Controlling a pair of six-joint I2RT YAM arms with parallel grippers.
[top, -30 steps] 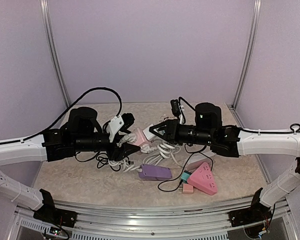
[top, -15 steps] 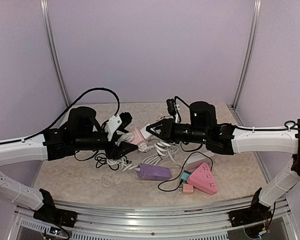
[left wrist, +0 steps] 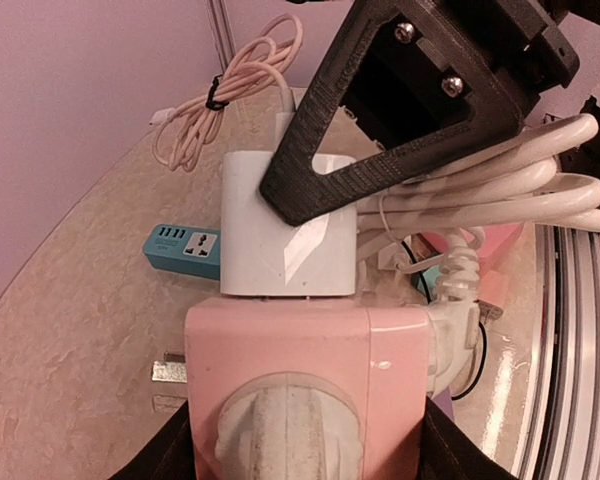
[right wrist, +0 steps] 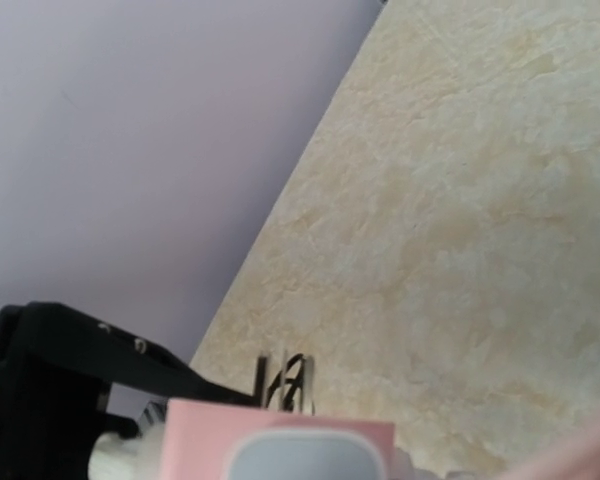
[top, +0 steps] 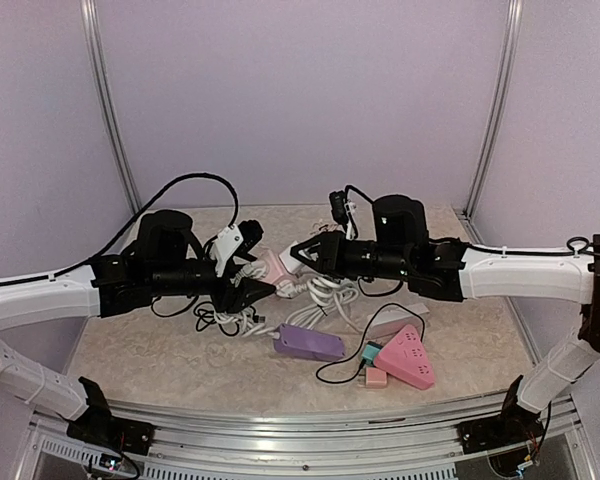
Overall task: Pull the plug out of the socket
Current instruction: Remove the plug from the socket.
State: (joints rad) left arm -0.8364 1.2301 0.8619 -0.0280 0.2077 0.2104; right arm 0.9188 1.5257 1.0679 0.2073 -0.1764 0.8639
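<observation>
A pink socket cube (left wrist: 305, 385) is held above the table by my left gripper (left wrist: 305, 455), which is shut on its sides. It also shows in the top view (top: 273, 266) with the left gripper (top: 252, 280). A white plug (left wrist: 250, 245) sits in the socket's far face. My right gripper (top: 298, 252) is at the plug. One of its black fingers (left wrist: 325, 165) lies across the plug's top, and the other is hidden. In the right wrist view the plug (right wrist: 305, 458) and socket (right wrist: 195, 430) sit at the bottom edge. A coiled white cable (left wrist: 500, 185) hangs from them.
On the table lie a purple power strip (top: 310, 343), a pink triangular strip (top: 405, 357), a teal adapter (left wrist: 185, 250), a white strip (top: 400, 320) and a bundled pale cable (left wrist: 230, 95). Black cables (top: 215, 320) trail under the left arm.
My right gripper has moved left and slightly up, along with the plug. My left gripper has shifted a little toward the back of the table with the socket.
</observation>
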